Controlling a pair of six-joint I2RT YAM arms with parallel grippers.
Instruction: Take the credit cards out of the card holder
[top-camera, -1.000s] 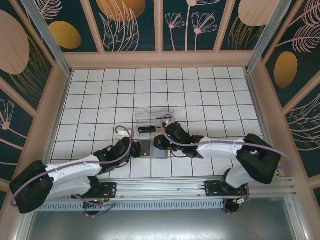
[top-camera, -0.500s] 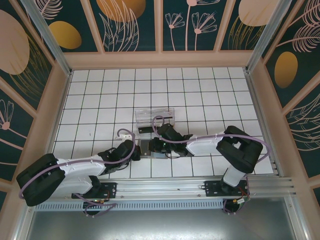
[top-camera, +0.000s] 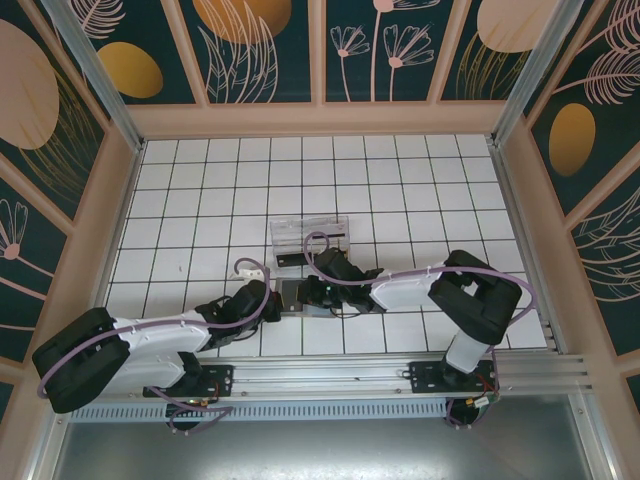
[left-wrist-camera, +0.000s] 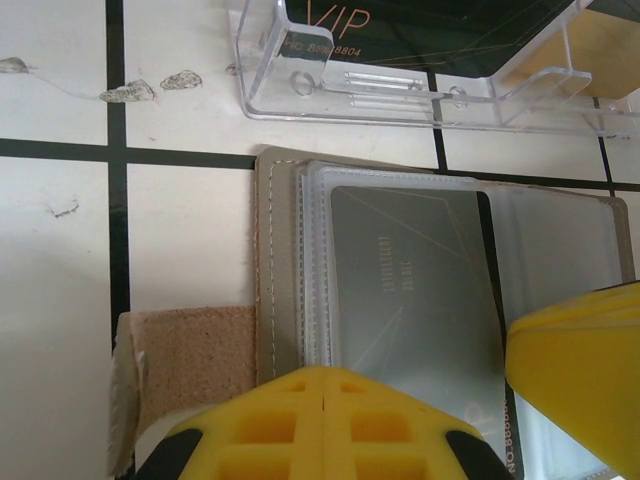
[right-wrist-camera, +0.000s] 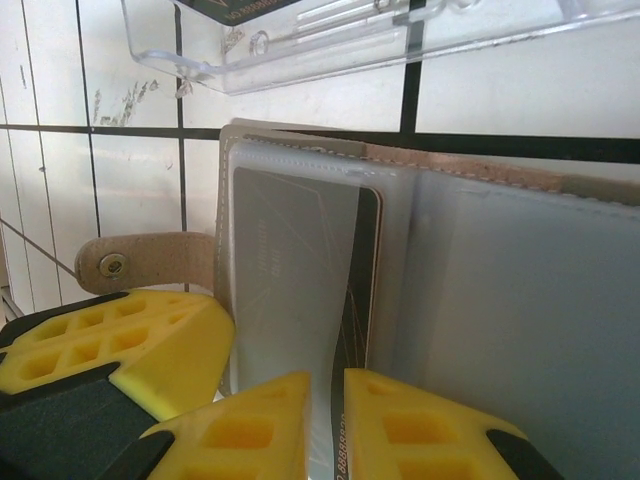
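**Left tool** (left-wrist-camera: 325, 400): fingers closed together, at the near edge of the open card holder (left-wrist-camera: 278, 260), just beside its tan tab (left-wrist-camera: 195, 350).
**Right tool** (right-wrist-camera: 327, 410): fingers almost together over the near end of the credit card (right-wrist-camera: 290, 280), which is sleeved in the holder. Whether they pinch it cannot be told.
A clear tray (left-wrist-camera: 400, 95) lies just beyond the holder on the table (left-wrist-camera: 190, 240).

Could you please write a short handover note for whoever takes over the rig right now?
Left gripper: shut, at the card holder's near edge beside its tan tab.
Right gripper: jaws nearly together at the grey card's near edge; grip unclear.
The holder lies open beside the clear tray.
Done: a dark card lies in the tray.
Left: pull the grey card out of its sleeve.
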